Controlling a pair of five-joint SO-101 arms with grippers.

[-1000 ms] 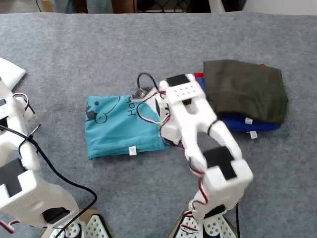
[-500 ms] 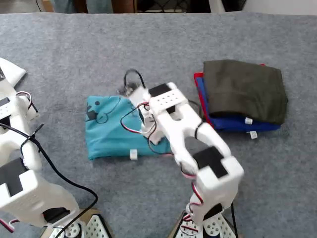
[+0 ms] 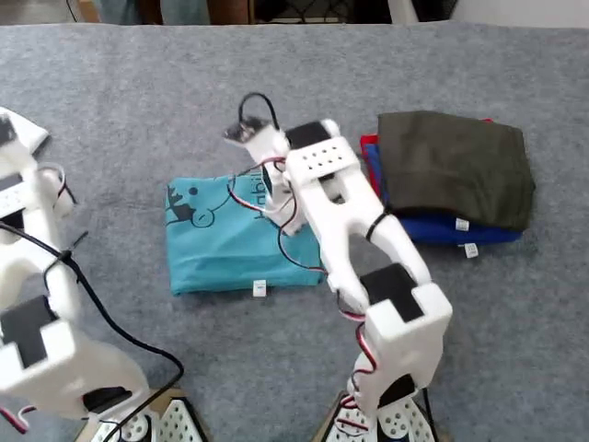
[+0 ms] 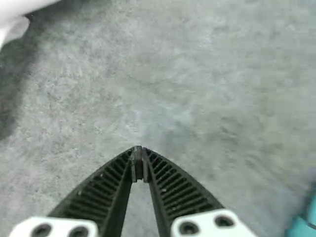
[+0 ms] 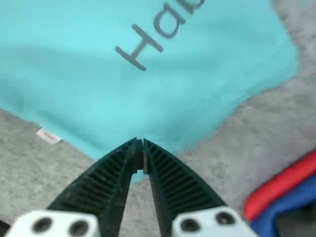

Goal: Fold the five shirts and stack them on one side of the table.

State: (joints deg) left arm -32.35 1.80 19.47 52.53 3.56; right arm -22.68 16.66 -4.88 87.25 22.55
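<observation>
The folded teal shirt (image 3: 221,244) lies flat near the middle of the tabletop (image 3: 138,92). It is apart from the stack by the right edge, where an olive shirt (image 3: 456,166) tops a blue shirt (image 3: 451,230) and a red shirt (image 3: 370,141). Finished pieces gather there, so the teal one probably goes on next. The right pincer (image 5: 138,144) is closed and empty over the teal shirt's stack-side edge, perhaps placed to regrasp. The left pincer (image 4: 138,150), also closed on nothing, sits over bare tabletop near the left edge, out of the way.
</observation>
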